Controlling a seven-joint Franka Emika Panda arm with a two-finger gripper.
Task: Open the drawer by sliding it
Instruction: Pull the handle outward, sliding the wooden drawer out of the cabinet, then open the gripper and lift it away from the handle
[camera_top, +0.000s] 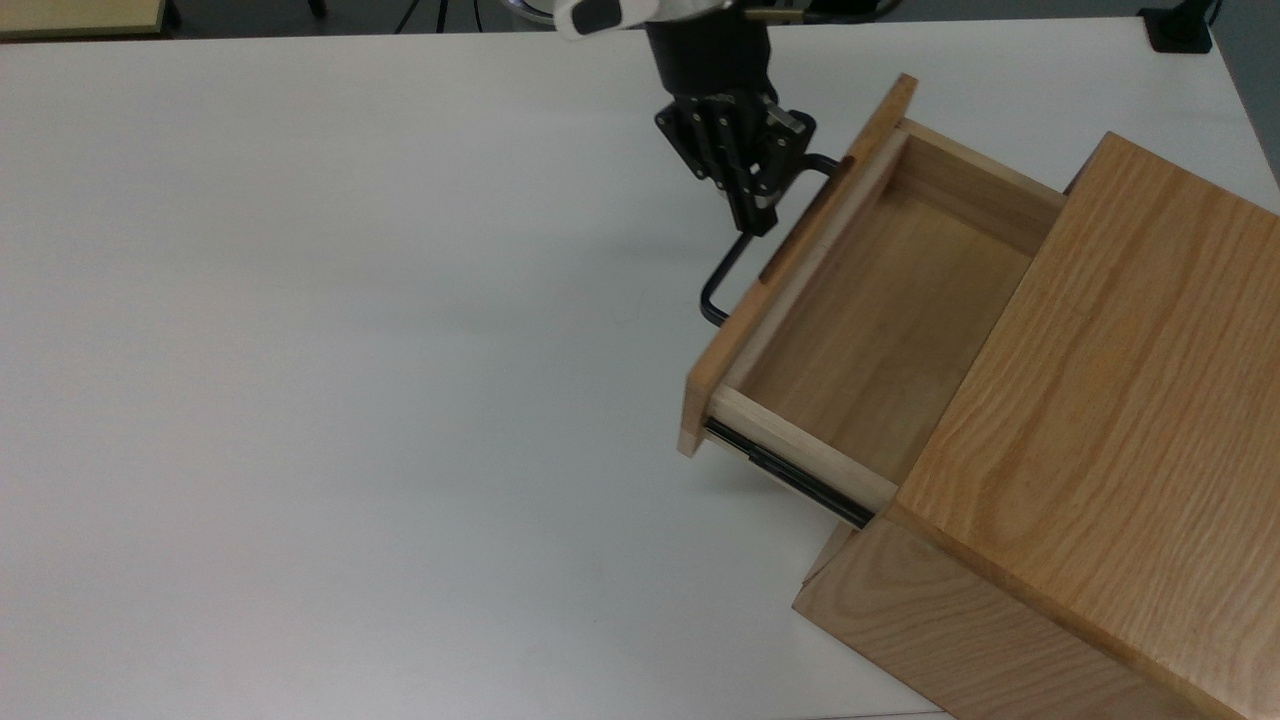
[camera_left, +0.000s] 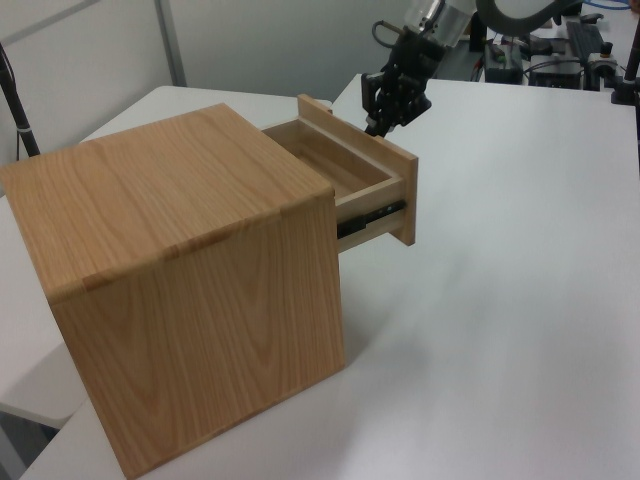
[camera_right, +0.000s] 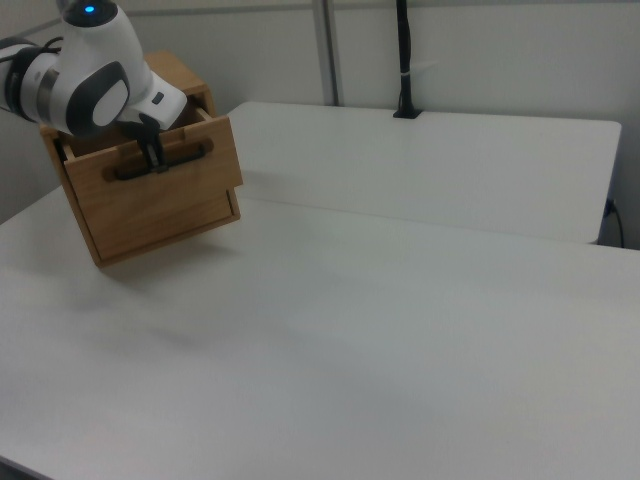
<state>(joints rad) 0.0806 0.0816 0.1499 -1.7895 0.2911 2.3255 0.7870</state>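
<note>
Although the large oak-grain wooden cabinet (camera_top: 1080, 420) sat nearest in the top view, at its lower right on the white table (camera_top: 330, 380), the light wooden box drawer (camera_top: 860, 310) already stood well out of it toward the top view's left, its bare floor and one black side rail (camera_top: 790, 470) exposed. Farther back, the black two-finger gripper (camera_top: 752, 212) was pinched around the black U-shaped bar handle (camera_top: 722, 280) on the oak front panel. By my judgement the opening was mostly done, with perhaps a short remaining pull and a release left.

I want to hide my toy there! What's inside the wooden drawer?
Nothing: the drawer shows a bare wooden bottom. Its back part sits hidden under the cabinet top.
</note>
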